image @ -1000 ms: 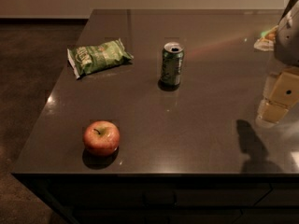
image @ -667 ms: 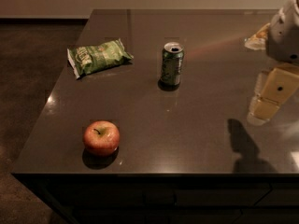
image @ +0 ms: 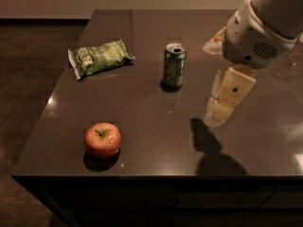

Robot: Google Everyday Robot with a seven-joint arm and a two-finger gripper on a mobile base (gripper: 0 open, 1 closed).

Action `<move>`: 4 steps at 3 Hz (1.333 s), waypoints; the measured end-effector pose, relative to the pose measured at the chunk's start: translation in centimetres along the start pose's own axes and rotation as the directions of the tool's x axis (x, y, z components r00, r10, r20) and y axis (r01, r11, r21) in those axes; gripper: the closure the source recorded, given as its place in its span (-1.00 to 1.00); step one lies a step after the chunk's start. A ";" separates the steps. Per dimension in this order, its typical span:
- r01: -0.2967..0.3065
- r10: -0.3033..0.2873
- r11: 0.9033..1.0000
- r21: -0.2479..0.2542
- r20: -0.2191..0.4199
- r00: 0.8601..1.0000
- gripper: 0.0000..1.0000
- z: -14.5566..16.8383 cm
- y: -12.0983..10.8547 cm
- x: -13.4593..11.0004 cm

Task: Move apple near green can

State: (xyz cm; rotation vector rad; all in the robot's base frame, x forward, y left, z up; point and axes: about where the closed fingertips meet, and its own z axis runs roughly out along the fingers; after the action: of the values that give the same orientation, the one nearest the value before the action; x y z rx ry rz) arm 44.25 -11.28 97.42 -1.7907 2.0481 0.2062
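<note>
A round red apple (image: 102,139) with yellowish patches sits near the front left corner of the dark table (image: 156,103). A dark green can (image: 173,65) with a silver top stands upright near the middle of the table, well behind and to the right of the apple. My gripper (image: 218,111) hangs above the table on the right, to the right of the can and far from the apple. It holds nothing that I can see.
A flat crinkled green chip bag (image: 98,57) lies at the back left of the table. The table's front edge runs just below the apple, its left edge slants past the bag. Dark floor lies to the left.
My arm and gripper have moved left, further in over the table and closer to the can. The apple, can and bag have not moved.
</note>
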 end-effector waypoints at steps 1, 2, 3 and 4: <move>0.039 -0.037 0.999 -0.028 0.068 0.997 -1.00 2.0 1.8 -3.6; 0.076 -0.070 0.996 -0.046 0.124 0.990 -1.00 4.4 4.3 -6.9; 0.103 -0.092 0.993 -0.060 0.155 0.984 -1.00 6.1 6.1 -9.0; 0.132 -0.116 0.988 -0.082 0.176 0.978 -1.00 7.8 7.9 -11.2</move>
State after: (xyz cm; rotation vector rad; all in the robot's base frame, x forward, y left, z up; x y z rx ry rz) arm 39.22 3.16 93.65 -1.8786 1.8288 0.4106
